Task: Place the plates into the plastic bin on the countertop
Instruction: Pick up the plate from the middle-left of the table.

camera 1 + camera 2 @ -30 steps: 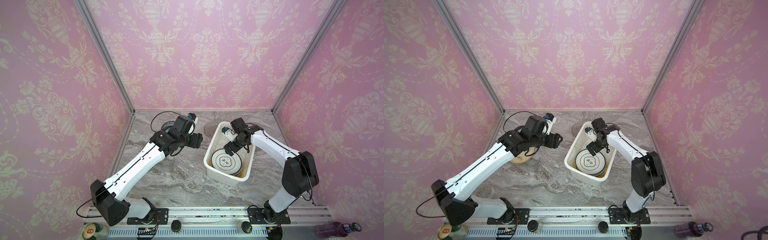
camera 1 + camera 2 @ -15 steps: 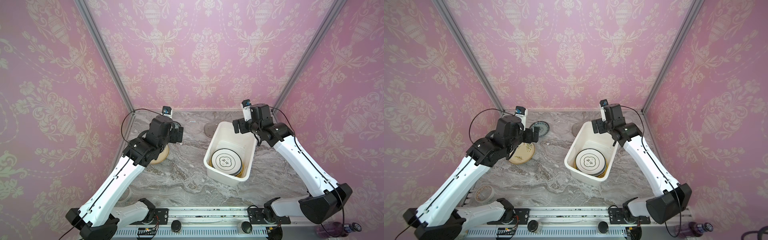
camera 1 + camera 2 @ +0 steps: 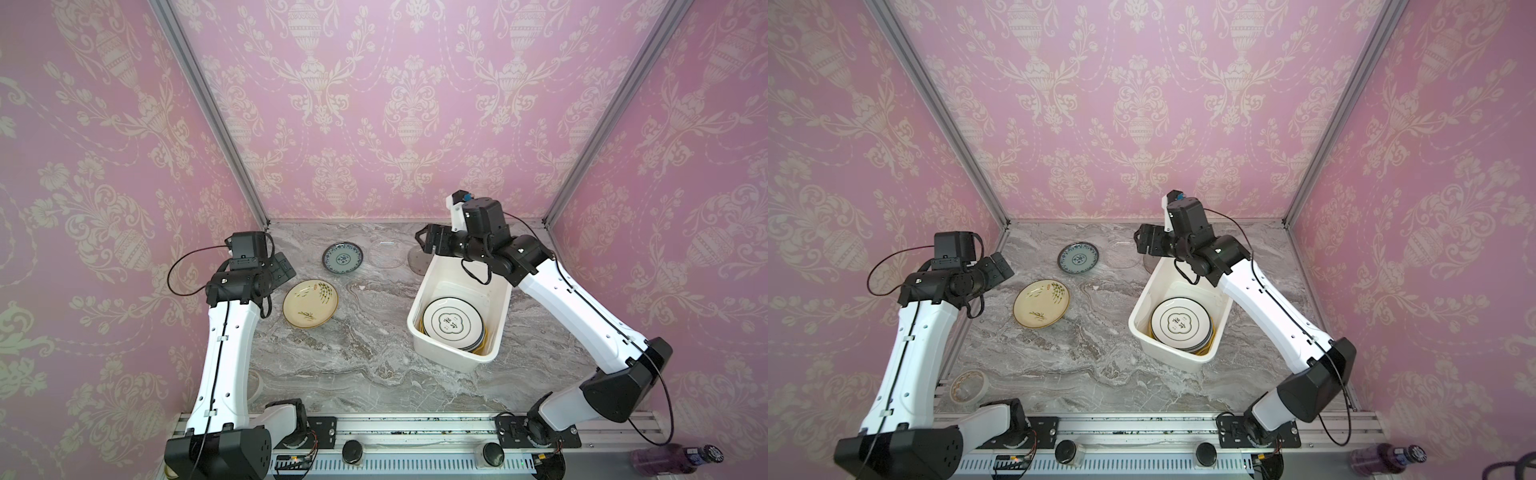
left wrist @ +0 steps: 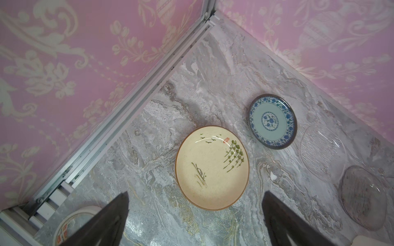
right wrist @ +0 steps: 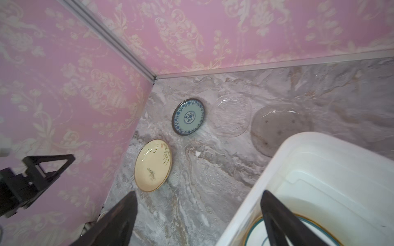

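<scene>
Marble countertop [image 3: 353,365] holds 4 loose plates: cream floral plate [image 3: 309,308], teal patterned plate [image 3: 343,258], clear glass plate [image 5: 231,116], smoky glass plate [image 5: 279,125]. Rest stacked in plastic bin [image 3: 451,355]. Left gripper [image 3: 283,266] and right gripper [image 3: 426,240] both spread wide, empty. Plates look rigid, slick, breakable; pinch at rim.

The grey marble countertop [image 3: 1084,365] bears a white plastic bin [image 3: 1177,359] right of centre, a cream plate [image 3: 1041,304] and teal plate [image 3: 1078,258] centre-left, a clear glass plate [image 3: 1121,255] and smoky glass plate [image 3: 1149,264] by the bin's upper end, and a tape roll [image 3: 969,386] lower left.
</scene>
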